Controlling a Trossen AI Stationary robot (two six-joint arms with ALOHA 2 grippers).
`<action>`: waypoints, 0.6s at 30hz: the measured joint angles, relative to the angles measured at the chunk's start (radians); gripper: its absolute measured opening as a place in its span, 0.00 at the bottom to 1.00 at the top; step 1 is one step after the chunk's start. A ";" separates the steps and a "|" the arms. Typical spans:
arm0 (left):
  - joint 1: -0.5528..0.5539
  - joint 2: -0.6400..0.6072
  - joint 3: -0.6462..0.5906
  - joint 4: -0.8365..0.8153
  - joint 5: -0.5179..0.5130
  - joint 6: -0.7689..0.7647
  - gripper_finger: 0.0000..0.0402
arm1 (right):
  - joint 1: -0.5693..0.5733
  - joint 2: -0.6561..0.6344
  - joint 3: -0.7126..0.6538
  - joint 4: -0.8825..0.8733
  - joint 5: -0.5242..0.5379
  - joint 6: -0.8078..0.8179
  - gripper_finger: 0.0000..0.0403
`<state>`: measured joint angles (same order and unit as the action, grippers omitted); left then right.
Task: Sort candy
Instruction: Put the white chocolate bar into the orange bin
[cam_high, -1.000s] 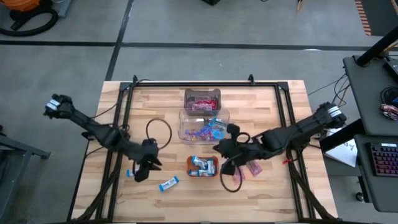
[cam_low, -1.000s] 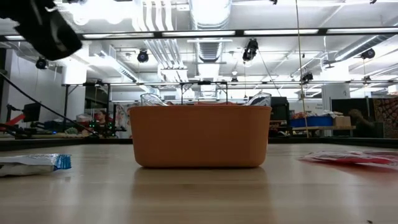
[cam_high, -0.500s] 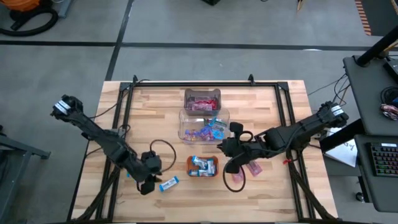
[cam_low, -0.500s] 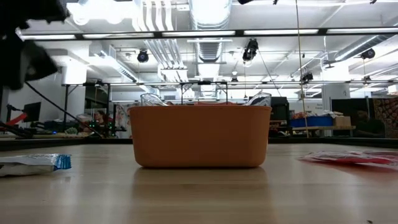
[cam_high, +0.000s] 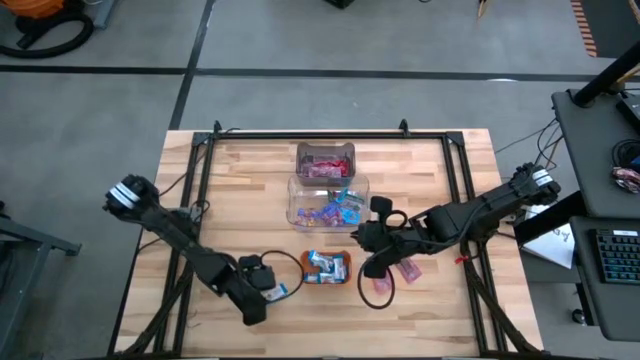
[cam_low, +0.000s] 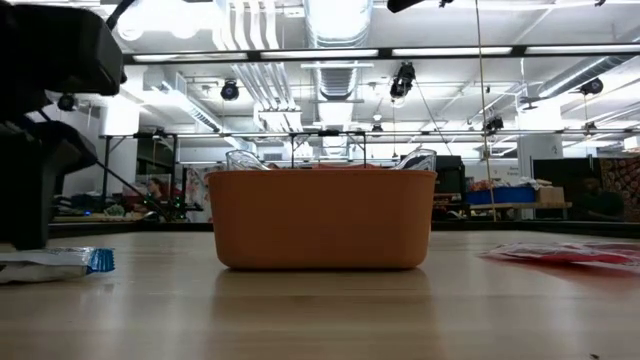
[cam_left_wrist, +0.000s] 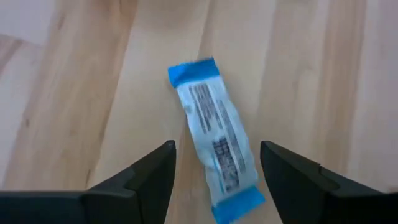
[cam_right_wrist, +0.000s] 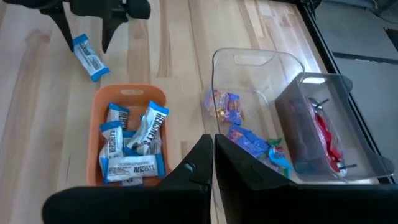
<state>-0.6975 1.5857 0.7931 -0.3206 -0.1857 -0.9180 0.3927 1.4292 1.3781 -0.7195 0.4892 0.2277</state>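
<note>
Left wrist view: left pincer (cam_left_wrist: 214, 168) spread wide astride blue-and-white candy bar (cam_left_wrist: 214, 167), untouched.

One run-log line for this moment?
left claw: open, straddling blue-and-white bar | right claw: shut, near orange tray | bar not gripped

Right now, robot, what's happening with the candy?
Left pincer open, straddling blue-and-white bar. Right pincer shut, waiting by orange tray. Nothing blocking.

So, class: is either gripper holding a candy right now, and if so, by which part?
Neither. The left gripper stands open astride the blue-and-white bar, not gripping it; the right gripper is shut on nothing.
</note>
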 joint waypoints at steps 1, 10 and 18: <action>0.000 0.015 0.009 -0.001 -0.012 0.001 0.54 | 0.000 0.000 0.000 -0.006 0.000 0.004 0.02; 0.000 0.078 0.008 0.032 -0.039 -0.008 0.52 | 0.000 0.000 0.000 -0.012 0.000 0.017 0.02; -0.005 0.067 -0.011 0.029 -0.070 0.009 0.22 | 0.000 0.001 -0.001 -0.011 0.000 0.044 0.02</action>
<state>-0.7025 1.6528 0.7817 -0.2919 -0.2554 -0.9087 0.3927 1.4297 1.3769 -0.7303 0.4892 0.2721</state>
